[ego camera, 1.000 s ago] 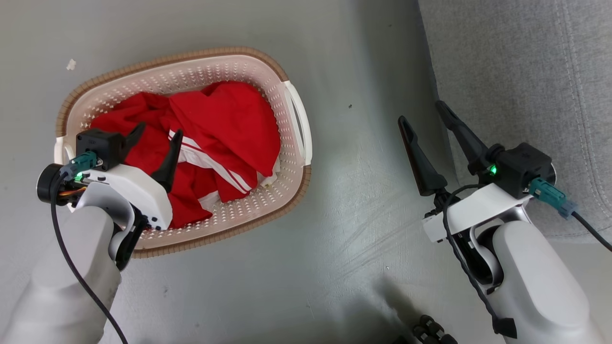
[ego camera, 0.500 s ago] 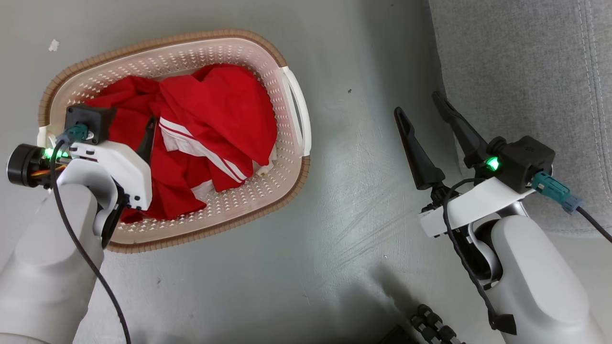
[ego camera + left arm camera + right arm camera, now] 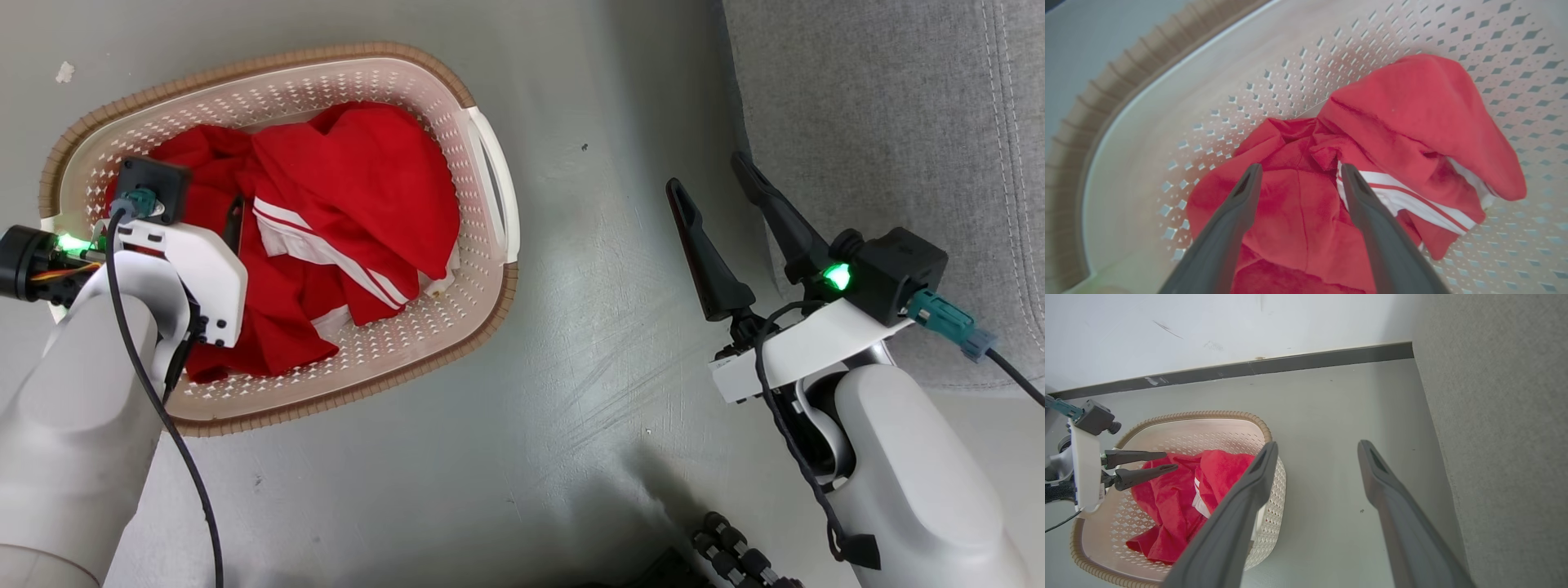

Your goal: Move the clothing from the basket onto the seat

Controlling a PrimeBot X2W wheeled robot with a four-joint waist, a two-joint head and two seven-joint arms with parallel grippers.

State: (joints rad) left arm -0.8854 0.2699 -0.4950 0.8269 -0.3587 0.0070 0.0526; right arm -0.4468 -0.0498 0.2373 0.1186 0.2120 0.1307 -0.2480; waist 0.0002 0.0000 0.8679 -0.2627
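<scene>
Lowering further since a second ago, the left gripper (image 3: 1301, 169) is reaching into the basket (image 3: 269, 65), its jaws parted and straddling a fold of the clothing (image 3: 359, 188) without yet clamping it. The right gripper (image 3: 706, 171) is hovering over the floor (image 3: 571, 367) beside the seat (image 3: 882, 98), spread wide and carrying nothing. All visible clothing is lying in the basket and none on the seat's visible part, so the transfer is judged to be only beginning.

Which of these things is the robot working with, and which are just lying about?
Job: soft red clothing with white stripes; cream perforated plastic basket with brown rim; light grey fabric sofa.
Lying about: small white scrap on the grey floor; black ribbed object, bottom edge.
</scene>
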